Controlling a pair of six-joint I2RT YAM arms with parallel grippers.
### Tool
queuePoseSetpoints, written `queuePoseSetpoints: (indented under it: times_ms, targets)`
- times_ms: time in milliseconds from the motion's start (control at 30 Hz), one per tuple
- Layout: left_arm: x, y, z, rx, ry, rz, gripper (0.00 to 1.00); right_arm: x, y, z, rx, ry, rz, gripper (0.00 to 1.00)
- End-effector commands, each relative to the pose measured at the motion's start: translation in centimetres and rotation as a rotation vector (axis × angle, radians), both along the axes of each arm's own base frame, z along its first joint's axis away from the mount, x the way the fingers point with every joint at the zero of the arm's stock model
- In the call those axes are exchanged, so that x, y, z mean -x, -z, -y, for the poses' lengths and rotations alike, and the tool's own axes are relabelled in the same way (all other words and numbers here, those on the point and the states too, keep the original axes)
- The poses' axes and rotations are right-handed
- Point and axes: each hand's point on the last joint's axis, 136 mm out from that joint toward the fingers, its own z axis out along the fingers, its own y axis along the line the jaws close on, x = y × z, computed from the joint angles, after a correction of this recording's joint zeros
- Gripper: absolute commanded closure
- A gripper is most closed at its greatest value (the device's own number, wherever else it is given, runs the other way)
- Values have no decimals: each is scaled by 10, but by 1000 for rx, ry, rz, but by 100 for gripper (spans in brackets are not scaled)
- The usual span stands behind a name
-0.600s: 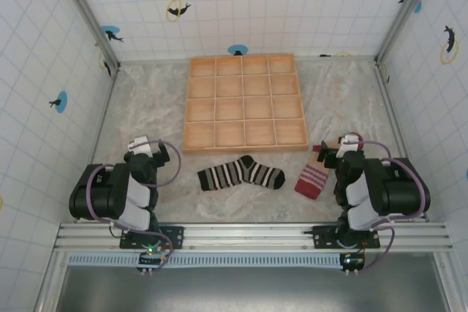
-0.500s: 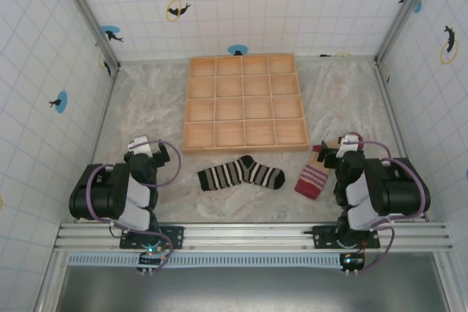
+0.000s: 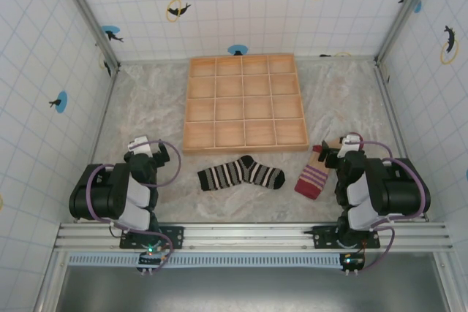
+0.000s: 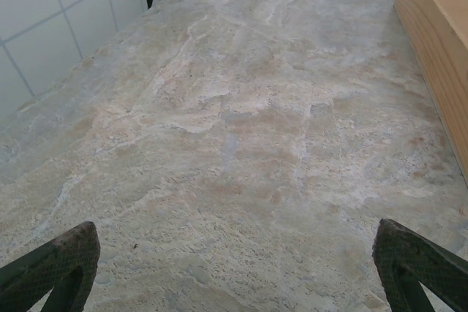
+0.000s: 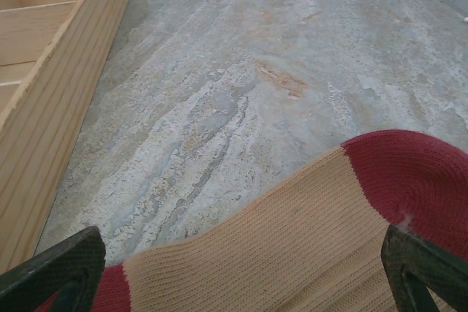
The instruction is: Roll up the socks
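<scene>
black-and-white striped sock (image 3: 240, 175); tan sock (image 3: 313, 179), dark red toe, red-striped cuff; light wood grid tray (image 3: 244, 104); grey-beige marbled table (image 4: 241, 129)

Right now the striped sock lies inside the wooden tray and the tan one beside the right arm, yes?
No: the top view shows the striped sock on the table in front of the wooden tray, not inside. The tan sock does lie beside the right arm.

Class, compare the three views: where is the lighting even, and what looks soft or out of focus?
Top external: even, diffuse light, faint shadows beside the striped sock, no glare. Left wrist: marbled table crisp, near fingertips dark and soft. Right wrist: tan sock knit sharp.
</scene>
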Motion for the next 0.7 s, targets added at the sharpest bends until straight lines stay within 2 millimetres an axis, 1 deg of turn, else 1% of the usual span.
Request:
queuePoseSetpoints:
  times_ms: [0,100,167,200,233,300,333,367,433,533,600,667]
  targets:
    - [2,-3,-4,7,-17,18,2,-2,-6,-1,12,0,22,0]
    - [3,-3,-4,5,-18,18,2,-1,-6,-1,14,-1,26,0]
    - [1,-8,-5,-1,-23,34,2,-3,-13,0,26,8,46,0]
    - [-3,-9,-5,-3,-24,22,2,-4,-16,-2,40,1,46,0]
    - [-7,-5,-5,-19,-31,-24,2,-5,-17,-3,57,2,34,0]
    - [-20,-5,-11,2,-97,-116,3,-11,-25,1,80,60,3,0]
    - [-26,-7,-12,27,-116,-150,3,-12,-26,4,53,97,-22,0]
    - [-31,-13,-11,57,-128,-172,5,-15,-30,3,16,108,-39,0]
    - [-34,-26,-9,109,-149,-189,6,-18,-38,-4,-17,98,-71,0]
    - [-31,-44,-1,243,-183,-213,7,-15,-53,-10,-40,141,-98,0]
    - [-26,-51,13,328,-148,-250,8,-12,-60,-25,-43,105,-138,0]
    - [-17,-55,32,414,-102,-298,9,-8,-67,-45,-71,45,-164,0]
